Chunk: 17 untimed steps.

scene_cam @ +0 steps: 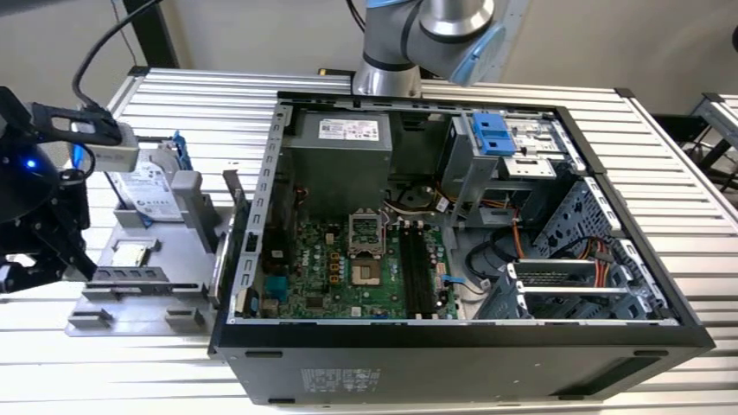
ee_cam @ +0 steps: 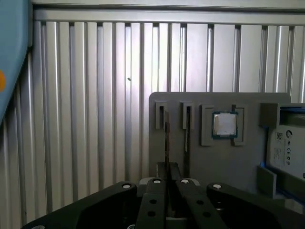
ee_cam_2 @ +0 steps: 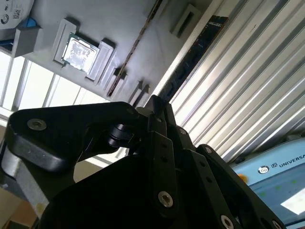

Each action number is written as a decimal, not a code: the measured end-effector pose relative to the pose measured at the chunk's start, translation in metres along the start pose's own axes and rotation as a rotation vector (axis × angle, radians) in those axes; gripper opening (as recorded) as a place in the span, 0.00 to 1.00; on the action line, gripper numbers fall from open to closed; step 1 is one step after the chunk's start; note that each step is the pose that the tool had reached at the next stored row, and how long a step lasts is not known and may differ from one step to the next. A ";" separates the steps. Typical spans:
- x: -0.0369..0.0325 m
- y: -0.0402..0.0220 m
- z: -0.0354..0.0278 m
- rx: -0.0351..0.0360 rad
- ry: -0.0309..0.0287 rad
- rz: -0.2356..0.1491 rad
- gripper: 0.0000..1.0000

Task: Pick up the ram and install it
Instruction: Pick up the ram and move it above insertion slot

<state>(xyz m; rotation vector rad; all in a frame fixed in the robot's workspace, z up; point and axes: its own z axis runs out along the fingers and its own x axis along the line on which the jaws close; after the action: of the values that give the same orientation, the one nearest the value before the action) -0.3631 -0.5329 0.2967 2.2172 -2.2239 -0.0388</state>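
The ram is a long dark stick running away from my fingertips; in the first wrist view the ram shows edge-on as a thin line. My gripper is shut on its near end, one finger against each flat face, as the gripper also shows. It hangs over the grey parts holder, in line with one of its narrow slots; whether the stick still touches that slot I cannot tell. In the exterior view my gripper is at the far left, beside the holder. The motherboard's black slots lie in the open computer case.
The holder also carries a square silver processor chip and a hard drive in a blue-handled bracket. The open case stands to the exterior view's right of the holder, on a ribbed metal table. The arm's base stands behind the case.
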 end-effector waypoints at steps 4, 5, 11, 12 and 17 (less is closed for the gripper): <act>-0.0001 0.0002 -0.0078 -0.0001 0.0001 0.000 0.00; -0.0002 0.0002 -0.0099 0.0000 0.0000 0.000 0.00; -0.0004 0.0004 -0.0227 0.0000 0.0000 0.000 0.00; -0.0004 0.0005 -0.0247 0.0000 -0.0001 0.000 0.00; -0.0006 0.0007 -0.0357 0.0000 0.0000 0.000 0.00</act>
<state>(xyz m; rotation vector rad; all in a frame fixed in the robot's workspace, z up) -0.3631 -0.5329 0.3325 2.2171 -2.2239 -0.0388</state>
